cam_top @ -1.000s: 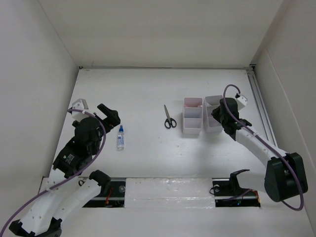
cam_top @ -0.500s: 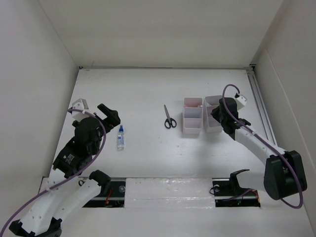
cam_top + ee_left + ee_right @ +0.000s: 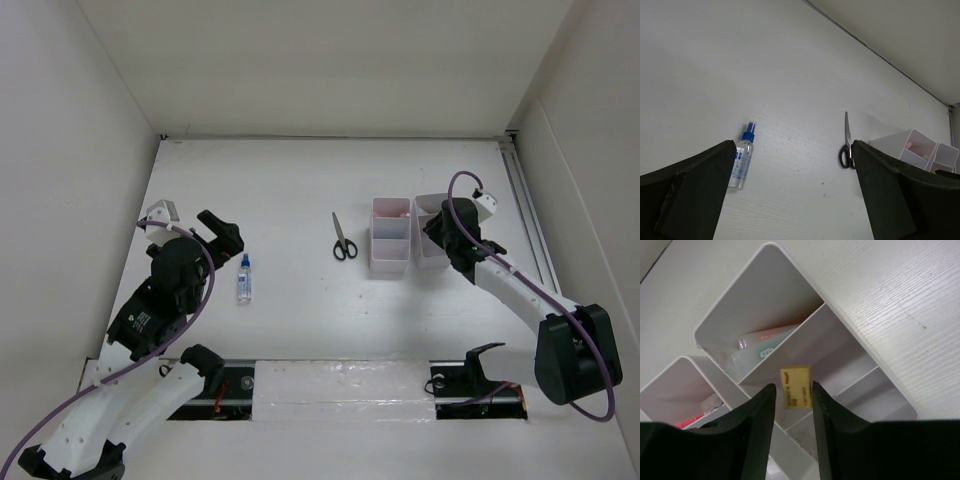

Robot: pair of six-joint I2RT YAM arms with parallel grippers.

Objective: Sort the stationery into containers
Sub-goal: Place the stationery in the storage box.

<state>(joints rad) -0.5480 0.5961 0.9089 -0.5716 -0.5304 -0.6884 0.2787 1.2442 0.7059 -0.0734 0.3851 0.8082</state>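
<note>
One arm (image 3: 515,290) bent; right claw (image 3: 793,390) over box (image 3: 775,285).

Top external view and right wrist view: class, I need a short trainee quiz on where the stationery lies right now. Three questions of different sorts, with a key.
1. True or false: the scissors lie inside one of the boxes.
2. Which thing lies nearest the left gripper? A scissors, B bottle, C boxes.
3. What colour is the small block seen between the fingers of the right gripper?

Key
1. False: they lie on the table, left of the boxes.
2. B.
3. Yellow.
</note>
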